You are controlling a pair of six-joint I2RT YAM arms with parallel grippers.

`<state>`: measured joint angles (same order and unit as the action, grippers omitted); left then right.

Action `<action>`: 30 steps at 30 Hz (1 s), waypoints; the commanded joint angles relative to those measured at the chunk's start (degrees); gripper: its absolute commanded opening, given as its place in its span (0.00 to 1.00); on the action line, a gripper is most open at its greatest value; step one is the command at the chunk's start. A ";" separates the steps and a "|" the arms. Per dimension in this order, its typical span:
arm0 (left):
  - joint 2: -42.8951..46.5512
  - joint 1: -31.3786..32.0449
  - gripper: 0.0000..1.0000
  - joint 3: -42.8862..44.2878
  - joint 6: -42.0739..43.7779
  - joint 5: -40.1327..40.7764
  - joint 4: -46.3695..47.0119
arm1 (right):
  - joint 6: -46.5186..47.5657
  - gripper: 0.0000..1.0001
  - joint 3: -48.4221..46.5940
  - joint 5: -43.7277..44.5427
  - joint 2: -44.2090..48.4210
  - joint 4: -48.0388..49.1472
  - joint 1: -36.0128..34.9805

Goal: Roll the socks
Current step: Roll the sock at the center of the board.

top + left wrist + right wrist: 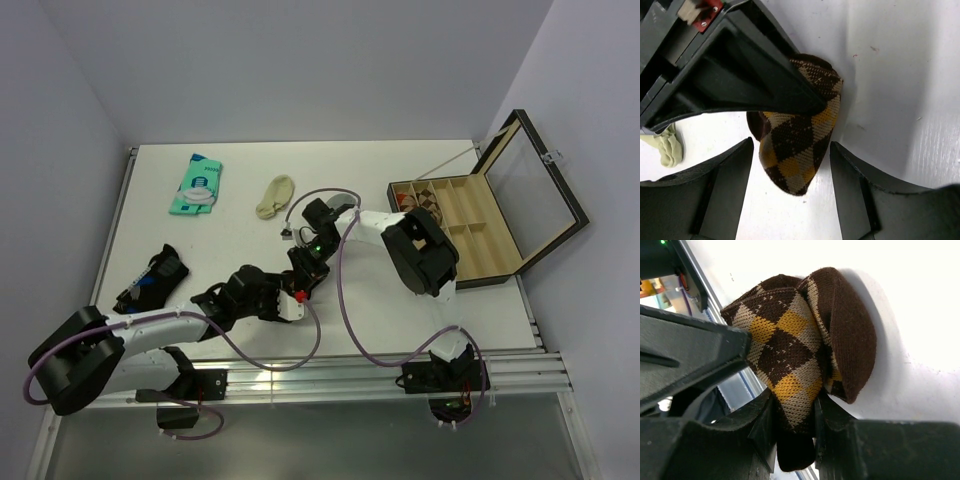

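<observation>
The dark-brown argyle sock (790, 355) with tan and orange diamonds lies bunched and folded on the white table. My right gripper (795, 425) is shut on one end of it. In the left wrist view the sock (800, 135) sits between the fingers of my left gripper (791, 146), which is open around its tip without touching it. In the top view the two grippers meet mid-table, left (278, 300) and right (300, 275), and hide the sock. A cream ankle sock (275, 195) lies farther back, apart from both grippers.
A teal-and-white packet (197, 183) lies at the back left. A dark fabric bundle with blue (150, 280) lies at the left. An open wooden compartment box (470, 230) stands at the right. The table's metal rail (380, 362) runs along the near edge.
</observation>
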<state>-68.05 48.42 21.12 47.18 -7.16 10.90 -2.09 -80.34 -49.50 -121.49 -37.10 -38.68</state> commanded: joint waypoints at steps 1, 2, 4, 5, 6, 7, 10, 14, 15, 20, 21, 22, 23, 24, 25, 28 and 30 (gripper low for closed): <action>-1.55 1.76 0.68 -0.47 1.95 2.32 5.01 | 0.07 0.11 -0.52 1.68 -2.08 -2.71 0.27; -1.99 2.11 0.68 -0.56 2.13 2.59 5.53 | 0.07 0.11 -0.44 1.51 -2.34 -2.63 0.27; -3.04 2.99 0.68 -0.38 2.30 3.11 5.63 | 0.15 0.11 -0.35 1.42 -2.52 -2.71 0.36; -3.40 3.25 0.68 -0.30 2.39 3.29 5.98 | 0.24 0.11 -0.26 1.33 -2.52 -2.71 0.36; -4.19 3.60 0.68 -0.12 2.48 3.20 5.98 | 0.33 0.11 -0.26 1.24 -2.61 -2.71 0.36; -4.63 3.69 0.67 -0.03 2.31 3.38 6.33 | 0.33 0.11 -0.26 1.24 -2.78 -2.63 0.36; -6.64 4.13 0.67 0.84 2.04 3.73 6.51 | 0.59 0.12 -0.26 0.81 -2.79 -2.71 0.44; -9.99 4.22 0.62 3.21 1.16 3.91 5.28 | 0.68 0.14 0.09 0.28 -2.52 -2.45 0.44; -10.60 4.22 0.58 3.66 0.90 3.91 4.84 | 0.68 0.16 0.18 0.02 -2.17 -2.19 0.44; -13.86 4.22 0.30 7.69 -0.51 1.80 -1.30 | -0.28 0.24 1.49 -1.13 -1.21 -0.61 0.44; -14.30 4.22 0.18 8.23 -0.77 1.27 -2.19 | -0.72 0.26 1.85 -1.13 -0.86 0.09 0.36; -14.39 4.22 0.13 9.19 -1.21 0.23 -3.06 | -1.25 0.28 2.37 -1.13 -0.16 1.58 0.36; -14.48 4.31 0.09 9.37 -1.47 -0.13 -4.38 | -2.38 0.31 3.51 -1.04 0.46 2.55 0.44; -14.48 4.22 0.01 9.63 -1.74 -0.57 -4.83 | -3.09 0.35 4.13 -0.61 0.90 3.52 0.36; -14.30 4.22 0.00 9.90 -2.17 -1.62 -5.61 | -3.79 0.38 4.83 -0.08 2.30 5.53 0.44; -13.43 4.22 0.00 10.69 -2.79 -3.38 -8.78 | -6.78 0.47 7.82 2.81 4.76 9.57 0.53; -12.81 4.13 0.00 11.83 -3.14 -5.67 -12.28 | -8.72 0.53 10.01 4.84 7.31 12.47 0.71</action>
<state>-80.62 52.21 31.05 47.00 -5.41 5.41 -7.35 -73.12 -50.02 -117.71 -30.41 -36.62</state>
